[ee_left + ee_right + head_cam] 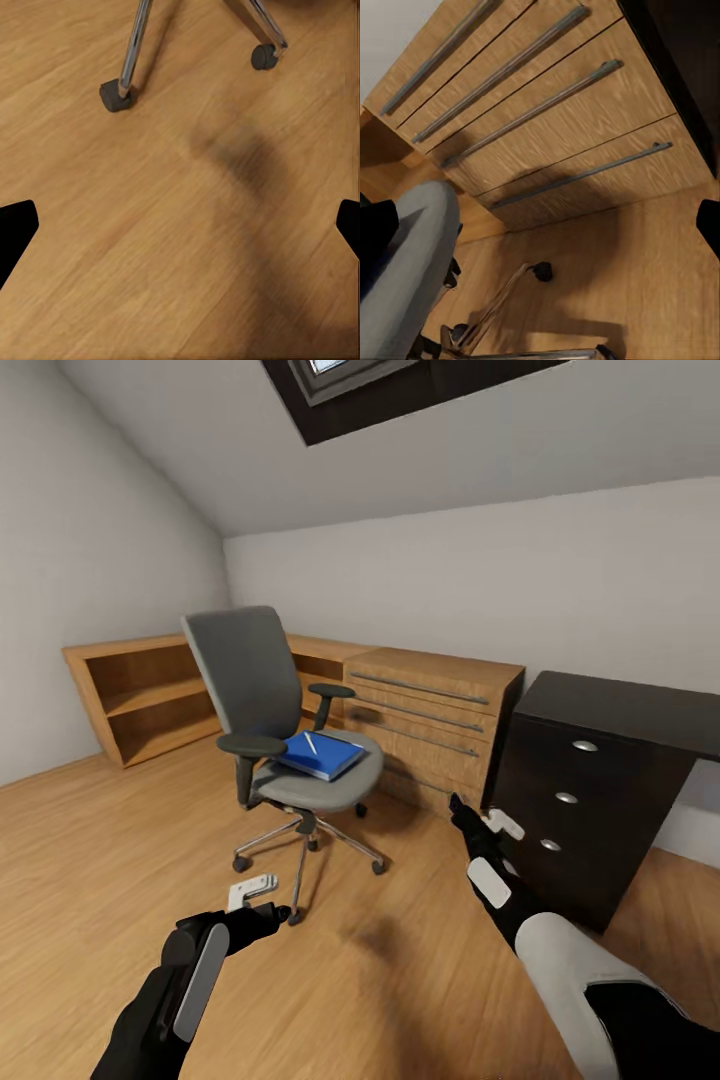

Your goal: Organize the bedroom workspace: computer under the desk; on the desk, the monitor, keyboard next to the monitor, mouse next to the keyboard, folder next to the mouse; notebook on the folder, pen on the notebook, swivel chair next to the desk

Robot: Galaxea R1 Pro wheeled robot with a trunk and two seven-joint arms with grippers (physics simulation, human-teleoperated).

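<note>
Currently, scene by label:
Left pincer point(262, 897): jaws stood wide apart, empty, low over the wood floor point(180, 247).
Right pincer point(488, 820): also spread wide, holding nothing.
Swivel chair point(290, 735): ahead of both pincers; grey padded seat, chrome star base, castors.
Folder point(322, 754): on the seat, beyond the left pincer; bright blue, flat, thin.
Pen point(311, 743): slim pale stick lying on the folder.
Handling: folder looked light, fairly stiff; probably best pinched at its overhanging edge, kept level.
Table point(600, 780): black drawer unit, half-moon silver pulls, beside the right pincer.
</note>
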